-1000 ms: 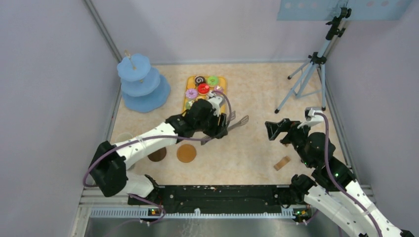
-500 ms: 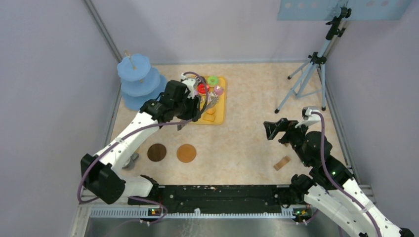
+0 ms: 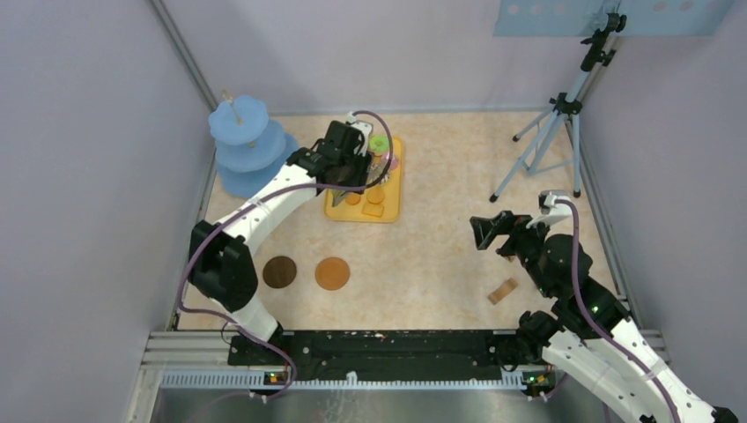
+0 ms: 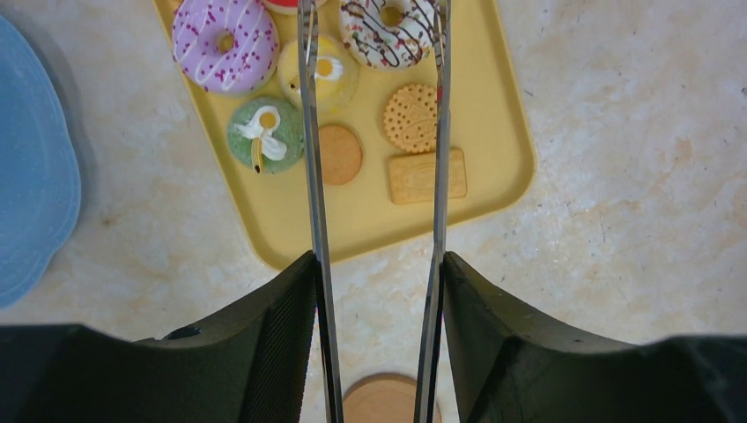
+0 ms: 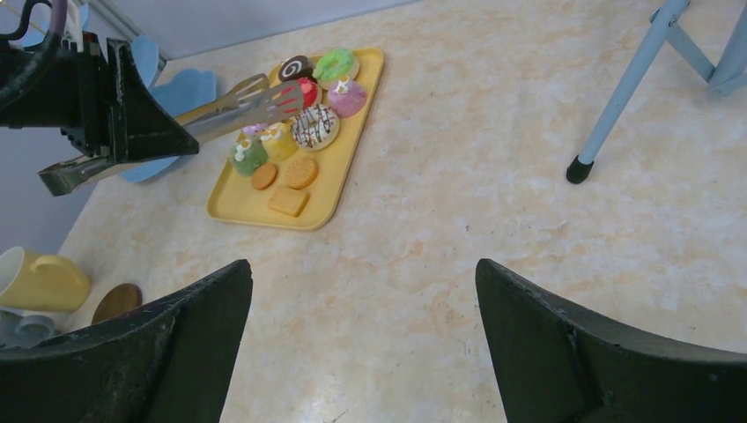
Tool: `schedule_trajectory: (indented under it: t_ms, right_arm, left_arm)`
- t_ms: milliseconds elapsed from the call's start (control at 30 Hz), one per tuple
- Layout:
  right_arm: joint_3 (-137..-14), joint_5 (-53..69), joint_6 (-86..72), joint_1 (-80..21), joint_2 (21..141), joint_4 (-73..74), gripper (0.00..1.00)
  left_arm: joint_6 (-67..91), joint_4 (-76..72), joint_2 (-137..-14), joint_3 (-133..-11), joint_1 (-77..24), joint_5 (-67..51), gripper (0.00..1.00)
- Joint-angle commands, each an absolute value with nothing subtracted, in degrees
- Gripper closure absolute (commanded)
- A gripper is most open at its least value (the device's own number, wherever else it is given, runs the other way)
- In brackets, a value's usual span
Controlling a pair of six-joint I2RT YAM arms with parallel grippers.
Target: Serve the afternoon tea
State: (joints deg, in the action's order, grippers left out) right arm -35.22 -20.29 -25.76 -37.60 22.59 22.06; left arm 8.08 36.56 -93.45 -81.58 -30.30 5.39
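My left gripper (image 4: 379, 264) is shut on the long metal tongs (image 4: 310, 176) and holds them over the yellow tray (image 4: 352, 211). The open tong tips reach among the cakes: a pink doughnut (image 4: 225, 33), a white chocolate-striped doughnut (image 4: 390, 31), a yellow cake (image 4: 328, 77), a green cake (image 4: 264, 134) and orange biscuits (image 4: 428, 174). In the top view my left gripper (image 3: 352, 163) is above the tray (image 3: 394, 198). Two brown coasters (image 3: 280, 271) (image 3: 332, 273) lie nearer. A yellow mug (image 5: 35, 280) and a grey-white mug (image 5: 22, 328) stand at the left. My right gripper (image 3: 498, 231) is open and empty.
A blue tiered stand (image 3: 251, 145) is left of the tray. A tripod (image 3: 551, 132) stands at the back right. A small wooden block (image 3: 503, 291) lies near my right arm. Walls close in both sides.
My left arm has swung the tongs from the middle of the table back and left, to above the tray. My right arm has not moved.
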Motion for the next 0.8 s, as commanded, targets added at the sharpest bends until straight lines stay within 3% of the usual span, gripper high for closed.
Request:
schedule_trajectory:
  t_ms: [0, 300, 767]
  right_arm:
    - [-35.8, -20.7, -26.1, -37.3, 22.1, 20.0, 0.05]
    - [-35.4, -20.6, -26.2, -37.3, 21.9, 19.8, 0.05]
    - [-35.3, -21.4, -26.1, -37.3, 20.6, 20.6, 0.05]
  left_arm:
    - [4.9, 37.4, -97.0, -88.7, -30.5, 5.1, 0.42]
    - [3.9, 39.8, -104.0, -94.2, -31.8, 7.0, 0.42]
    - [3.9, 39.3, -105.2, -90.7, -34.0, 11.0, 0.41]
